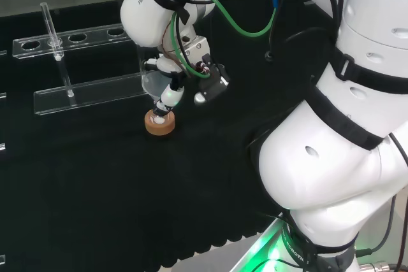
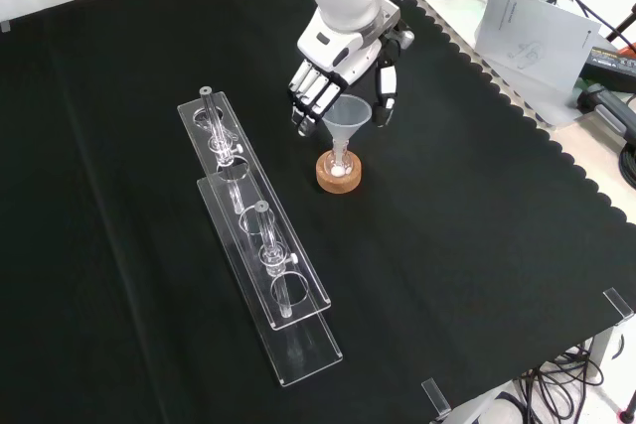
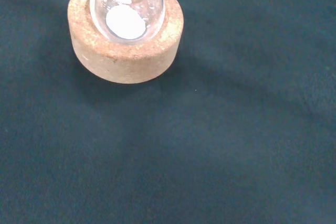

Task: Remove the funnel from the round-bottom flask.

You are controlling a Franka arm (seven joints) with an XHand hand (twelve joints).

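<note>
On the black cloth, near its middle in the front view, the clear funnel (image 2: 347, 118) sits in the round-bottom flask (image 2: 340, 164) on its cork ring (image 2: 339, 178), the hand (image 2: 333, 74) at twelve o'clock, fingers (image 2: 309, 98) and thumb spread either side, not visibly touching.

The arm (image 1: 331, 176) consists of rounded glossy white links with black bands at the joints, a green cable (image 1: 239, 27) looped alongside, and a black-and-white fingered hand (image 2: 328, 81) at its end.
</note>
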